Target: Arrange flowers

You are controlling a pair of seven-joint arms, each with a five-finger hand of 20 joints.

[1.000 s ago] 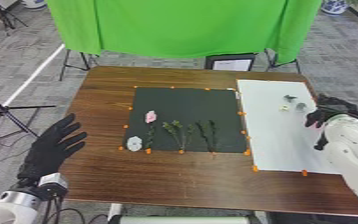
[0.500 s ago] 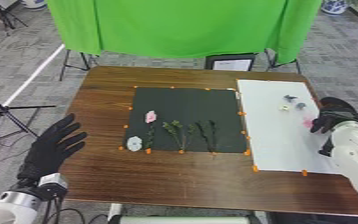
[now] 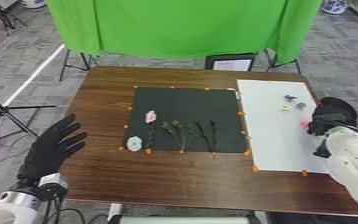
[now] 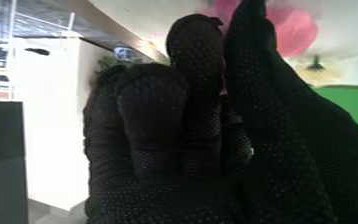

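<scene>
In the head view my right hand is at the white sheet's right edge, beside a pink flower. In the right wrist view my right hand is closed, its fingers curled; the pink flower shows partly behind them, and a pale yellow flower lies farther off. My left hand rests open at the table's left. On the black sheet lie a pink flower, a white flower and green stems. The white sheet also holds a yellow flower and grey blooms.
Orange tabs line the edges of both sheets. The brown table extends in front of them. Behind it hangs a green cloth, with a framed sheet below on the floor.
My right hand has shifted and turned at the white sheet's right edge, and more of the pink flower beside it shows. The left hand has stayed put.
</scene>
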